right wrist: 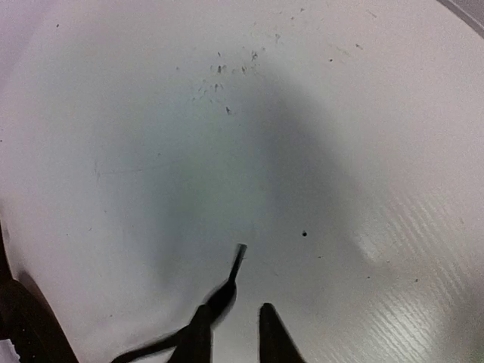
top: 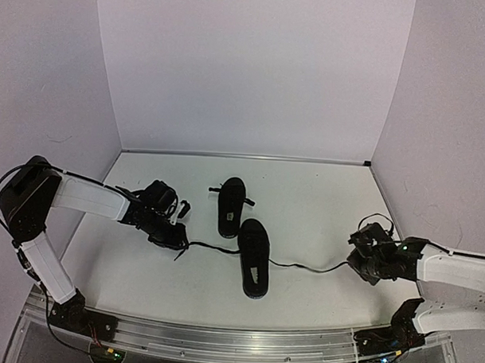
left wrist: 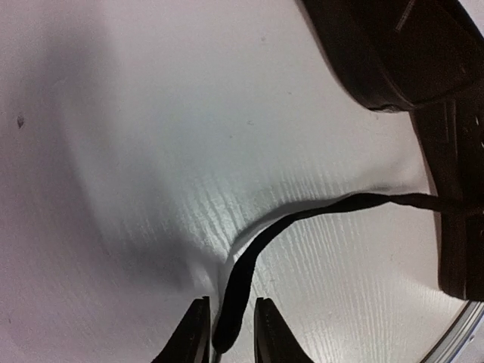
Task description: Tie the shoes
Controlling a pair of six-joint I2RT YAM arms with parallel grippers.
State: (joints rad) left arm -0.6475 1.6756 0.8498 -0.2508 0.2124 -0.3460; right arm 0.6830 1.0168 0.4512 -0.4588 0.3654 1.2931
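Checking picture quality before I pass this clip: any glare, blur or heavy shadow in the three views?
Top external: sharp, evenly lit, walls bowed by the lens. Left wrist: glare on the table, shoe soft. Right wrist: lace end blurred, broad shadow mid-frame.

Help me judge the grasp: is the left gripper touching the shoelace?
Cannot tell. In the left wrist view the shoelace runs between the fingertips of the left gripper, but any gap beside it is unclear.

The left arm stretches inward with its elbow raised, left claw (top: pixel 177 239) held low, fingers (left wrist: pixel 193 340) slightly apart. The right arm bends inward, right claw (top: pixel 354 261) low, fingers (right wrist: pixel 272 336) likewise parted.
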